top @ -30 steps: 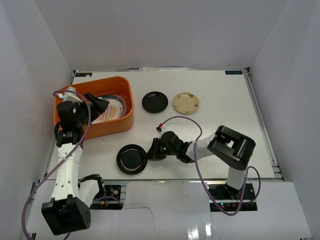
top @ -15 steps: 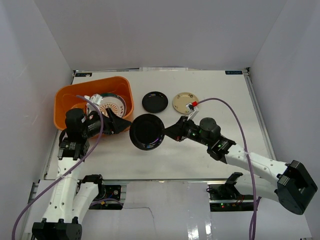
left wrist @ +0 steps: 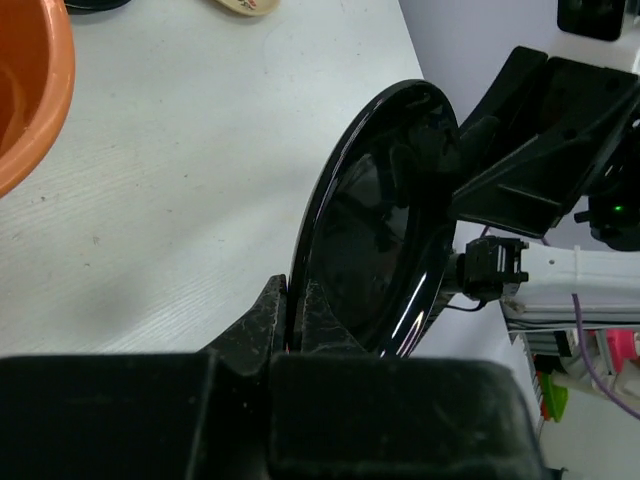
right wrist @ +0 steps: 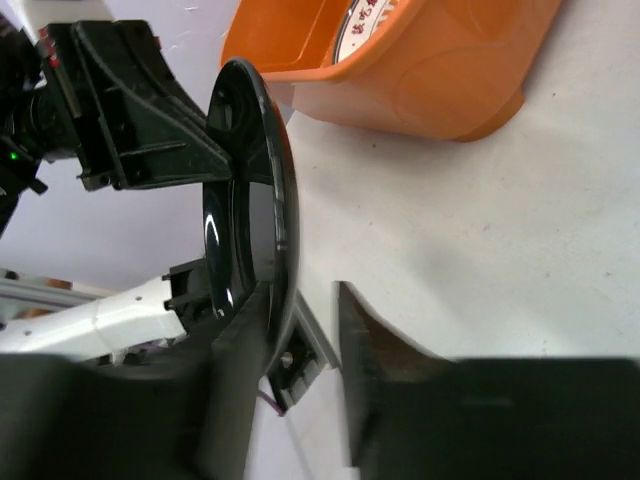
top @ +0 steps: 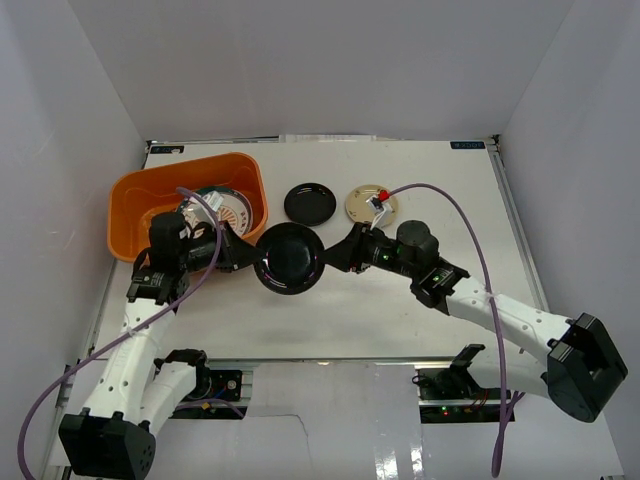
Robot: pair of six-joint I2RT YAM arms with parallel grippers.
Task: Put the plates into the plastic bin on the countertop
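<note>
Left arm [top: 122,362] and right arm [top: 510,318] are made of white links, black joints. A purple cable [top: 465,215] is looped along each. Left gripper [left wrist: 296,305], right gripper [right wrist: 305,295] are moulded black.

You have the plastic bin [top: 150,190] at the worktop's [top: 450,200] far left corner, with a stack of plates [top: 222,208] lying in its right half. Just right of the bin's near right corner, the held plate [top: 289,258] is up off the worktop, between the two grippers. The left gripper [top: 246,254] is at its left rim and the right gripper [top: 342,256] at its right rim. Behind the held plate, toward the far edge, a second plate [top: 310,203] lies flat on the worktop, just right of the bin. A third plate [top: 362,207] lies to its right, near but apart from it, with the right arm's cable crossing over it.
</note>
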